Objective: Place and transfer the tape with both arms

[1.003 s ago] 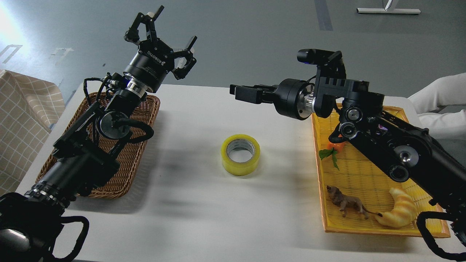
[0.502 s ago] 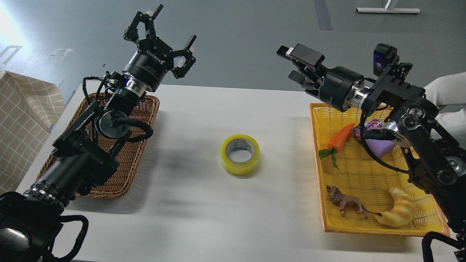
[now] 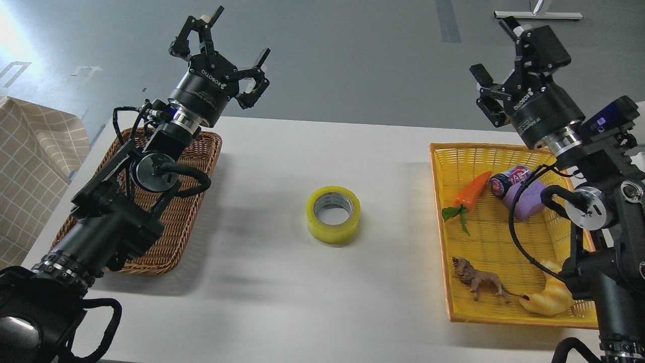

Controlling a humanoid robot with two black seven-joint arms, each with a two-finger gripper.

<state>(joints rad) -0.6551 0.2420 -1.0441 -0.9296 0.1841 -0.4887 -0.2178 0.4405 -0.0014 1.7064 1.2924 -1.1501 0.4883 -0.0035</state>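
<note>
The tape [image 3: 333, 214], a yellow translucent roll with a grey-white core, lies flat on the white table [image 3: 302, 302] at its middle. My left gripper [image 3: 221, 40] is open and empty, raised above the far end of the brown wicker basket [image 3: 171, 237], far left of the tape. My right gripper [image 3: 509, 53] is open and empty, raised above the far edge of the yellow tray [image 3: 491, 312], far right of the tape. Neither gripper touches the tape.
The yellow tray holds a toy carrot [image 3: 468, 190], a small can [image 3: 509, 179] on a purple block [image 3: 529, 199], a toy lion [image 3: 478, 283] and a toy croissant [image 3: 549, 297]. A checked cloth [image 3: 30, 166] lies at the left.
My right arm has swung from over the table's middle back to the right and up, its gripper now raised above the tray's far edge. The left arm and the tape have hardly moved.
</note>
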